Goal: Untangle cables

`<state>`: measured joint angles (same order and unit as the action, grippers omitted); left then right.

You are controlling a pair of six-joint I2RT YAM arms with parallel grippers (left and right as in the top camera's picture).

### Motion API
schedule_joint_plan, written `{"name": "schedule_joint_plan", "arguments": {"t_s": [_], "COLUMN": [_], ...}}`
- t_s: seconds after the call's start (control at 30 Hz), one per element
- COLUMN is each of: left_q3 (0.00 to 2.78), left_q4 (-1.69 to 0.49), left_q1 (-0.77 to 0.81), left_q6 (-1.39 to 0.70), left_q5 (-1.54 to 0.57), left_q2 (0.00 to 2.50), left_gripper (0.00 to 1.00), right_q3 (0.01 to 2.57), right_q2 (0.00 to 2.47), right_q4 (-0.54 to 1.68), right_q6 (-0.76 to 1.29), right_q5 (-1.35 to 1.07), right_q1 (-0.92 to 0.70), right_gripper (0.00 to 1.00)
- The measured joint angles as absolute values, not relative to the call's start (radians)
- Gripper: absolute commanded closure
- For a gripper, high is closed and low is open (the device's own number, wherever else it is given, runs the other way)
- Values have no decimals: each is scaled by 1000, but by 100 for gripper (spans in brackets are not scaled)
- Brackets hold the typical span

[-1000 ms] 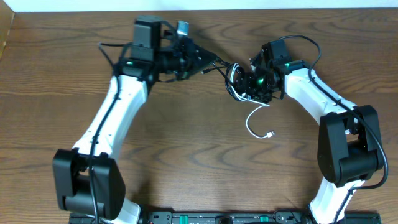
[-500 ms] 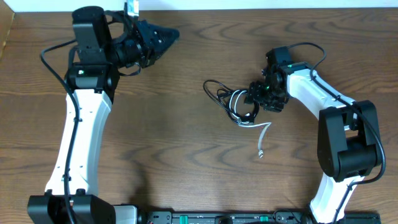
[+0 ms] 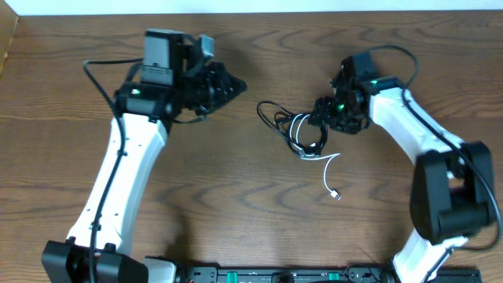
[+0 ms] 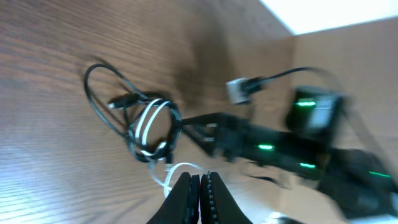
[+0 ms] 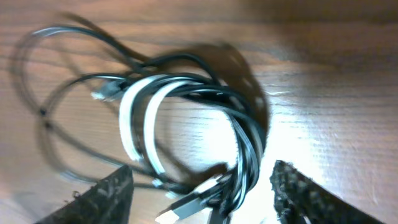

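Overhead and wrist views of two cords on a brown wood-grain table (image 3: 236, 204), task barely begun. The thin black flexible cord (image 5: 245, 134) and the thin white flexible cord (image 5: 127, 118) lie together in one knotted bundle right of the table's centre. The white loops are threaded through the black coils, and a wider black loop spreads toward the left. Only a curved tail of the white cord, ending in its small plug (image 3: 336, 196), runs free of the bundle toward the near edge. The right gripper (image 5: 202, 171) stands at the right side of the bundle with its jaws well apart, the coils lying between and ahead of the fingers. The wrist view is blurred, but nothing appears to be clamped. The left gripper (image 4: 198, 182) hangs well apart from the cords on the left, jaws pressed together and empty. Judged from this layout, no separation is achieved beyond the loose white tail. Drawing the white loops out of the black coils and laying the two cords apart is left to do.
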<state>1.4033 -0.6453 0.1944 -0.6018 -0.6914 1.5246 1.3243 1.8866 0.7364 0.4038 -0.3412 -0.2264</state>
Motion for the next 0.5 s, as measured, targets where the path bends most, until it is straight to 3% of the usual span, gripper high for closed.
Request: {"name": "schedule_joint_plan", "arguments": {"t_s": [0.17,0.5], "left_q3": [1403,1403], "left_q4": [-648,-493], "left_q1": [299,450], "left_q6": [-543,-395], "left_q5": [-563,-422], "left_q2": [1542,1758], "left_gripper": [88,57], "right_q3": [1325,1324], "right_q2": [1835,1837], "right_q4": [756,793], "right_q6": [402,383], "right_q5": [-344,-398], "right_q1": [-210,-41], "right_gripper": [43,34]}}
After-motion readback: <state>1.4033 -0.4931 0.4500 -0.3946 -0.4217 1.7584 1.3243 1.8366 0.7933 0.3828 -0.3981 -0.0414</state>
